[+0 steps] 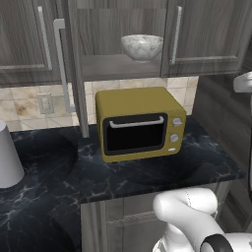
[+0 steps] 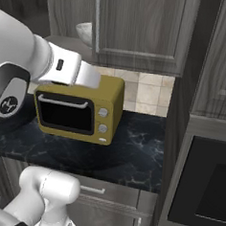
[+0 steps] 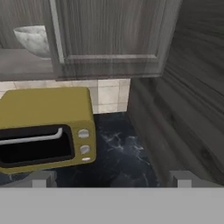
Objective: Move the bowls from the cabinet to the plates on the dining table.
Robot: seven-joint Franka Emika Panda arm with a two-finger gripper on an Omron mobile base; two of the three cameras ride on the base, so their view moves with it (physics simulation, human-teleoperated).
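**Bowl on open cabinet shelf; jaws released and empty**

The wall cabinet [image 1: 118, 34] has its middle section open, the door [image 1: 66, 64] swung outward with its long silver handle showing edge-on. One marbled grey-white bowl [image 1: 141, 47] stands upright on the shelf inside, toward the shelf's right end and set back from its front edge. The right base view shows this bowl [image 2: 85, 33] partly hidden behind the closed neighbouring door; the hand view shows it [image 3: 33, 39] at the upper left, behind a door edge. A second bowl cannot be made out.

Below the shelf, a yellow toaster oven [image 1: 140, 123] sits on the black marble table [image 1: 206, 162], toward the back edge and near the right end, its dark glass door shut. A white cylindrical object [image 1: 7, 157] stands at the table's left side, cut off by the picture edge. A socket [image 1: 45, 103] is set in the tiled wall behind.

The gripper [image 3: 111, 179] has its jaws spread fully apart, grasping nothing. Its fingertips [image 3: 41, 178] point down toward the table surface to the right of the toaster oven, well below the shelf and apart from the bowl. The arm [image 2: 65, 70] crosses above the toaster oven in the right base view.
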